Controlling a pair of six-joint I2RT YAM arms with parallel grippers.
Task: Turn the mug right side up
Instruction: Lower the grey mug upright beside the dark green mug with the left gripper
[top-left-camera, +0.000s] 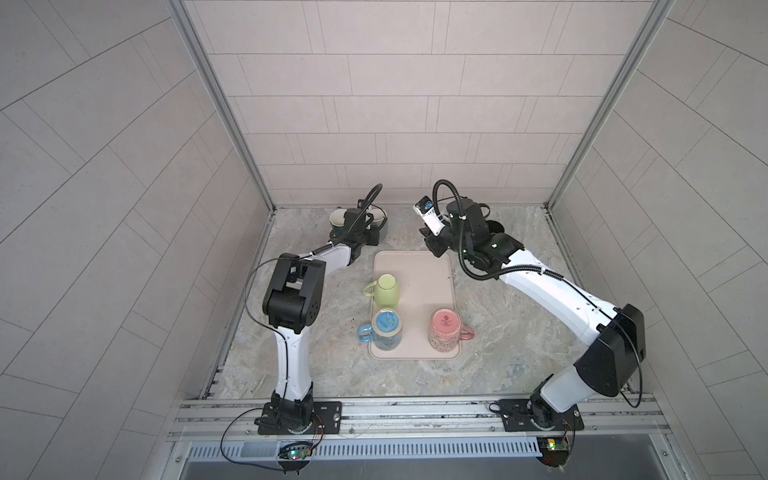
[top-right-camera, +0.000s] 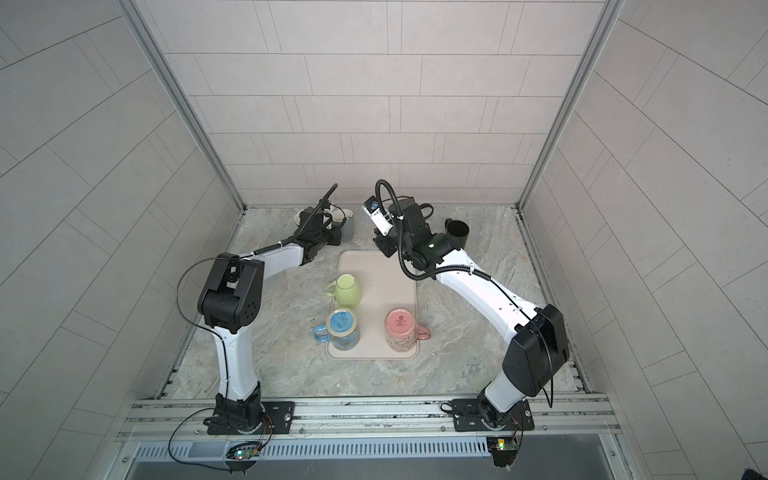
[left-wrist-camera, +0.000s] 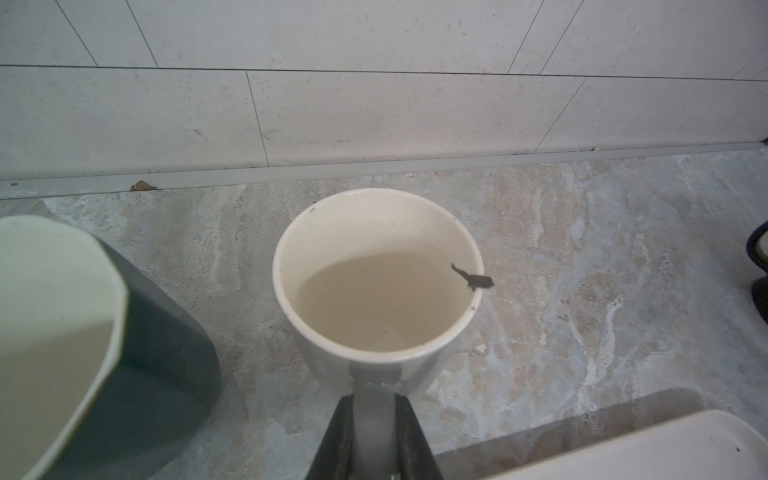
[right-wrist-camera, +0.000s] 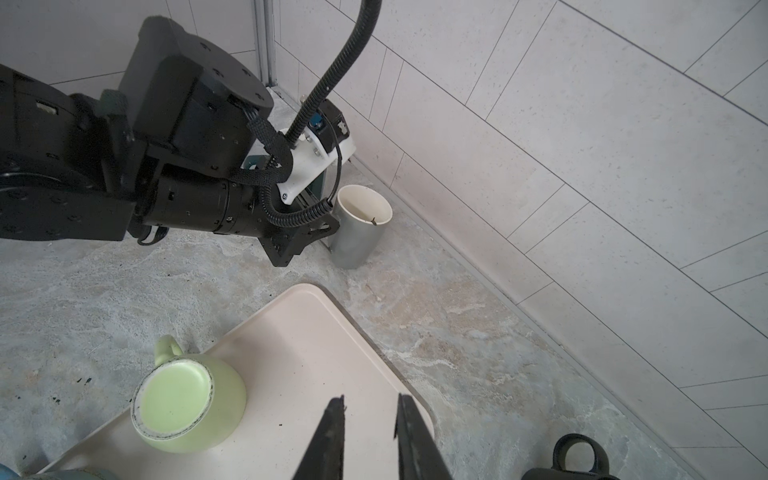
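Two claws: left claw (left-wrist-camera: 372, 405) clamped upright grey ceramic mug (left-wrist-camera: 376, 291) by handle (left-wrist-camera: 372, 432), far left; right claw (right-wrist-camera: 370, 399) parted, empty. Glazed, rigid, chippable; handle judged surest hold.

Looking at a tray (top-left-camera: 419, 291) in the middle of the table (top-left-camera: 498, 353), calling the back wall 12 o'clock. Counting three mugs on it: far-left mug (top-left-camera: 388, 289) at 10, near-left mug (top-left-camera: 386, 330) at 7, near-right mug (top-left-camera: 444, 330) at 5. Off the tray out at 11, close to the wall, spotting the gripped mug (left-wrist-camera: 376, 291), with the left gripper (left-wrist-camera: 372, 399) on its handle from the 6 side and a neighbour mug (left-wrist-camera: 158, 353) just beside it at 9. Also seeing the right gripper (right-wrist-camera: 370, 401) over the tray's 1 o'clock corner and a lone mug (top-right-camera: 457, 232) farther out that way.
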